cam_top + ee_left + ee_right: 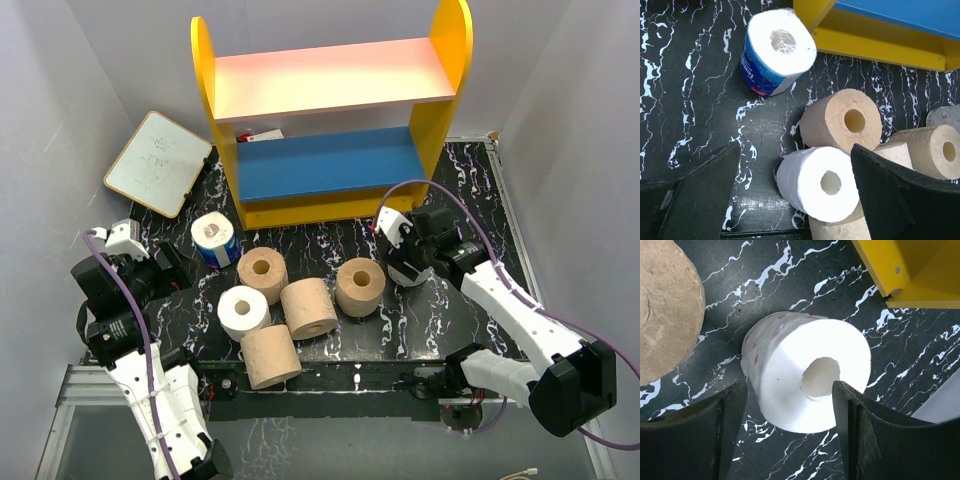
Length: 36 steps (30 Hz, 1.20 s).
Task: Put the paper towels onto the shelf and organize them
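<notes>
Shelving has not begun. The shelf (452, 60), at 12 o'clock on the counter (330, 235), shows its pink upper board (330, 75) and blue lower board (320, 160) bare as far as the top view reaches, so all seven rolls are left to place.

Four tan rolls (309, 305) and a white roll (243, 310) cluster from centre toward 7 o'clock. The blue-wrapped roll (213, 238) stands at their 10 o'clock. The last white roll (805, 372) sits at the cluster's 3 o'clock, near the shelf's foot. The right end effector (788, 390) is open and straddles it, not yet clamped. The left end effector (795, 155) hovers open beside the blue-wrapped roll.

White lettering on the blue wrapper is too partial to read. Scribbles on the whiteboard (158, 162), at 10 o'clock, are illegible.
</notes>
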Available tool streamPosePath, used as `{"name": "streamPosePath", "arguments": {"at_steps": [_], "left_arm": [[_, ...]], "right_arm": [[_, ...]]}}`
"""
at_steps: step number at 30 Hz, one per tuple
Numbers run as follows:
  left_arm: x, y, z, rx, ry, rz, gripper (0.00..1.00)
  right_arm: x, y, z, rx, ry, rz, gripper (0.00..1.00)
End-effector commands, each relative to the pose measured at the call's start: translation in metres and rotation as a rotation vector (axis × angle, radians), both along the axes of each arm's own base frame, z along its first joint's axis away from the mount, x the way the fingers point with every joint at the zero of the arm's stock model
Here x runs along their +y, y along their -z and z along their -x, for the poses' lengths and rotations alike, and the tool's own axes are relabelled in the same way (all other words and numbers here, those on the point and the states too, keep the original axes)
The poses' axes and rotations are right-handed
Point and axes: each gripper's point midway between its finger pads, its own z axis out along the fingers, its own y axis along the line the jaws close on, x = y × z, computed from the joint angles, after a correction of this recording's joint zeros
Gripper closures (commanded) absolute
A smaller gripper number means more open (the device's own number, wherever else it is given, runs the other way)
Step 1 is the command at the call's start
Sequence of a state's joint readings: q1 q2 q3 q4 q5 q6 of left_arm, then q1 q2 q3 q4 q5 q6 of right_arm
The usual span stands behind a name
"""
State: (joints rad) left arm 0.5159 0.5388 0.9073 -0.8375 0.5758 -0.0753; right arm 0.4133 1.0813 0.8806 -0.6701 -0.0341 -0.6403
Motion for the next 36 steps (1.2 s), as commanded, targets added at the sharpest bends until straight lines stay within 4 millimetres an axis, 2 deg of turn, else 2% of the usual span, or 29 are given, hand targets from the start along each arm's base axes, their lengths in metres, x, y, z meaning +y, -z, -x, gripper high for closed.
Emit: {"name": "streamPosePath", "arguments": {"at_steps": [1,6,14,23,31,36], "left_arm": [[0.001,0.0,-0.001,-0.001,-0.012,0.009,0.09],[0.002,0.001,-0.002,0.0,-0.011,0.011,0.09],[0.001,0.001,-0.002,0.003,-0.009,0.014,0.09],[0.0,-0.002,0.0,-0.014,-0.01,0.003,0.09],[0.0,-0.001,0.0,-0.014,-0.008,0.003,0.09],[0.0,-0.001,0.0,-0.014,-0.006,0.004,0.09]], "right_arm": [[-0.005,-0.014,-0.016,-0.13,0.075,-0.013,0.34],[-0.02,-0.005,-0.016,-0.191,0.144,0.011,0.31],[-0.024,0.0,-0.014,-0.202,0.166,0.012,0.31],[-0.012,0.013,-0.007,-0.13,0.115,-0.022,0.42],[-0.001,0.028,0.003,-0.073,0.079,-0.044,0.37],[-0.001,0.035,0.001,-0.091,0.1,-0.022,0.38]]}}
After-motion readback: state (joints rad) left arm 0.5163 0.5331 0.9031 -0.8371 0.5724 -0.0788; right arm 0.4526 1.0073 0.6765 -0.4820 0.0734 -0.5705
